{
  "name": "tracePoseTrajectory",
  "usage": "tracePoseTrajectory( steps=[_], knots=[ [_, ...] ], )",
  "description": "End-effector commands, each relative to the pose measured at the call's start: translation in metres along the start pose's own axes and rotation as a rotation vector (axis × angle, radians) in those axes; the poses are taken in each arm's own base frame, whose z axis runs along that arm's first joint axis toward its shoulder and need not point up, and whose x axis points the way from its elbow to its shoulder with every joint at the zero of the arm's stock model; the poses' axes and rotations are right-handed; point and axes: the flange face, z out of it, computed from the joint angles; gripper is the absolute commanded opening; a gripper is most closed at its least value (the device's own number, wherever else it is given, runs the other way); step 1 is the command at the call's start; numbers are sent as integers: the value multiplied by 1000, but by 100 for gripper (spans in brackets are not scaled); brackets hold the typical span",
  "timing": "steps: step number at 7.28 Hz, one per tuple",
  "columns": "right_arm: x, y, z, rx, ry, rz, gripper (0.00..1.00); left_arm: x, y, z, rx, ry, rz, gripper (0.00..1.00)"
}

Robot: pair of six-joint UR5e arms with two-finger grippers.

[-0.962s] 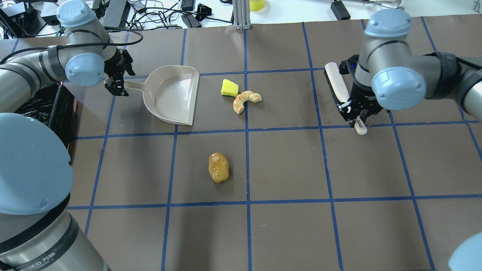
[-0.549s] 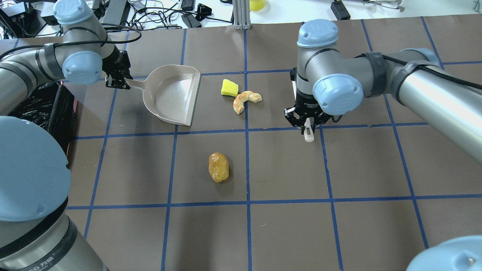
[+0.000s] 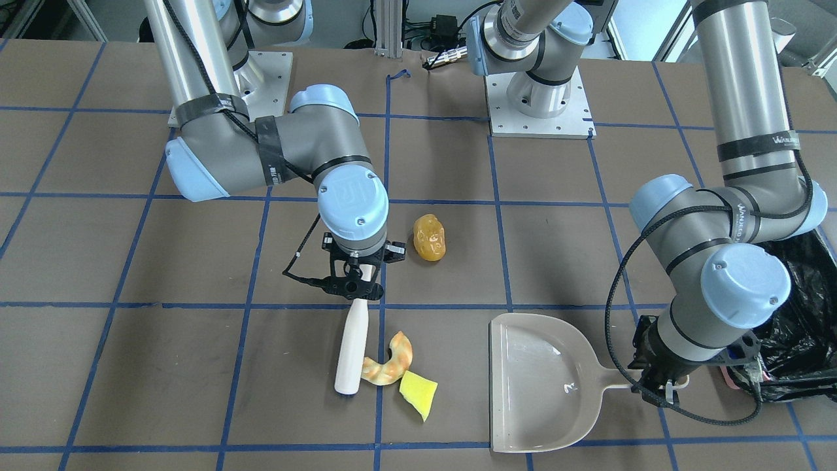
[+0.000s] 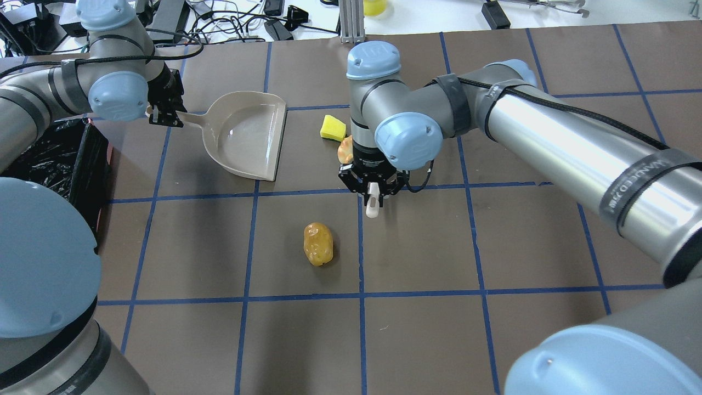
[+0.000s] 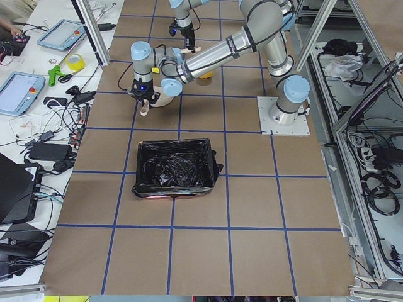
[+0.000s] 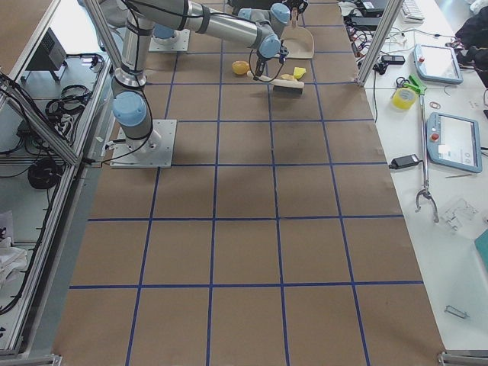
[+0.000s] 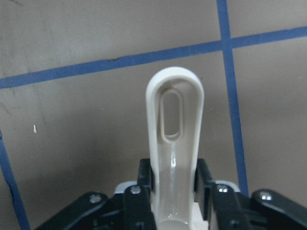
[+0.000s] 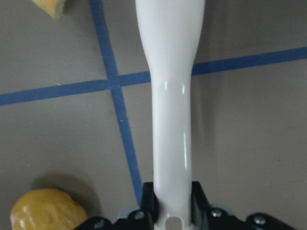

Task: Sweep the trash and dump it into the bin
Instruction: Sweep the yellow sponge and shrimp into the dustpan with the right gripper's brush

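My right gripper [image 4: 373, 189] is shut on the white brush [image 3: 352, 347] by its handle, which also shows in the right wrist view [image 8: 170, 96]. The brush lies against the tan-orange croissant piece [image 3: 390, 361]. The yellow sponge wedge [image 3: 418, 390] touches the croissant on its dustpan side. The golden-brown potato lump [image 4: 318, 244] lies apart, nearer the robot. My left gripper [image 4: 163, 115] is shut on the handle [image 7: 175, 143] of the beige dustpan [image 4: 247, 134], whose open edge faces the trash. The bin [image 5: 175, 167] with its black bag stands at my far left.
The table is brown paper with a blue tape grid [image 4: 361, 241]. Cables and gear [image 4: 236, 24] lie beyond the far edge. The bin's black bag [image 3: 798, 327] is right beside my left wrist. My right arm's forearm [image 4: 548, 137] stretches across the right half of the table.
My right arm has swung left with the brush, from the table's right side up to the croissant and sponge. The dustpan has shifted slightly left and away. The potato lump has not moved.
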Motion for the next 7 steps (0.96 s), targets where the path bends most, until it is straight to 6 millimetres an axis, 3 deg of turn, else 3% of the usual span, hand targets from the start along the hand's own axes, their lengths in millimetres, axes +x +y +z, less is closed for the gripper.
tracePoseTrajectory(
  steps=[1,3,7],
  knots=[
    [-45,-12,-1,-18,-3,22,2,0,13,4,4,-11,-40,0],
    [-70,-16,0,-40,-65,21,2,-1,11,13,31,-30,-31,0],
    [-146,-12,5,-24,-123,-51,2,1,18,11,30,-27,-20,0]
  ],
)
